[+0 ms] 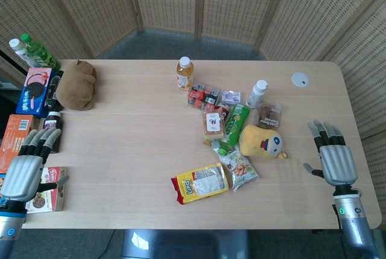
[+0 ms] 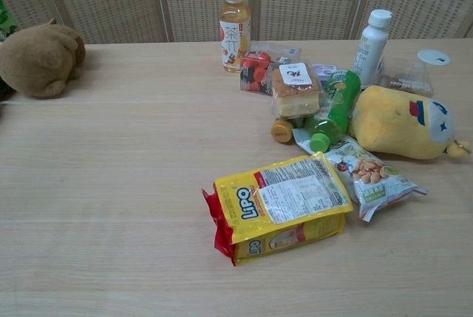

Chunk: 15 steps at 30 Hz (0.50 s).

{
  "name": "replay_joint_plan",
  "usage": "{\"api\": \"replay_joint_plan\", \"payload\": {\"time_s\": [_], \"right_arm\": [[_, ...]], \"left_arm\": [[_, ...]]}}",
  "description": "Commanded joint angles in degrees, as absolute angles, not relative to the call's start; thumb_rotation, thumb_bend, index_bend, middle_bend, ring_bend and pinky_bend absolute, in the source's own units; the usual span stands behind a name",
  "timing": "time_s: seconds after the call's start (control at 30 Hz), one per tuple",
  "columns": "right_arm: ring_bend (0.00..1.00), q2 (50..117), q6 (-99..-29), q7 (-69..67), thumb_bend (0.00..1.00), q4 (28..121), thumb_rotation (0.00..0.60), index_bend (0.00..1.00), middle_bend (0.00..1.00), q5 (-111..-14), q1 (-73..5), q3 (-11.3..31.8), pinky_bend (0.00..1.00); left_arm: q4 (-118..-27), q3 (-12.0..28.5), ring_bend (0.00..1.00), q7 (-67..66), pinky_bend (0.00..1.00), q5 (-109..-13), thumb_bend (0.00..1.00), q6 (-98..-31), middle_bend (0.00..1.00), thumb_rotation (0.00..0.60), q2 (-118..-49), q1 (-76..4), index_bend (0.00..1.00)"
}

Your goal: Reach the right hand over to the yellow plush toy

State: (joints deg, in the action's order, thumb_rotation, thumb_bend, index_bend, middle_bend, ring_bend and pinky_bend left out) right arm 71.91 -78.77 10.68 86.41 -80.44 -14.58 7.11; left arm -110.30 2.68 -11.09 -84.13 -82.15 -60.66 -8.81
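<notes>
The yellow plush toy point(image 1: 262, 142) point(image 2: 403, 122) lies on its side right of the table's middle, beside a green bottle point(image 1: 233, 128). My right hand point(image 1: 333, 157) hovers at the table's right edge, fingers spread, holding nothing, a short way right of the toy and apart from it. My left hand point(image 1: 27, 167) is at the left edge, open and empty, over some snack boxes. Neither hand shows in the chest view.
Around the toy lie a nut packet point(image 1: 241, 168), a yellow Lipo pack point(image 1: 201, 182), a wrapped bread point(image 1: 213, 125), a white bottle point(image 1: 257, 93) and a tea bottle point(image 1: 184, 73). A brown plush point(image 1: 77, 84) and boxes point(image 1: 34, 91) sit at the left.
</notes>
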Motion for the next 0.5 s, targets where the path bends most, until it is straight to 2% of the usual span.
{"api": "replay_joint_plan", "payload": {"time_s": [0.03, 0.5], "right_arm": [[0.00, 72.2, -79.0, 10.7, 0.00, 86.5, 0.600, 0.00, 0.00, -80.2, -14.5, 7.3, 0.00], [0.00, 73.1, -78.9, 10.5, 0.00, 88.7, 0.600, 0.00, 0.00, -81.7, -14.7, 6.7, 0.00]], "left_arm": [[-110.0, 2.8, 0.00, -10.8, 0.00, -84.3, 0.04, -82.0, 0.00, 0.600, -60.9, -9.0, 0.00], [-109.5, 2.7, 0.00, -7.9, 0.00, -86.4, 0.05, -82.4, 0.00, 0.600, -60.0, -9.1, 0.00]]}}
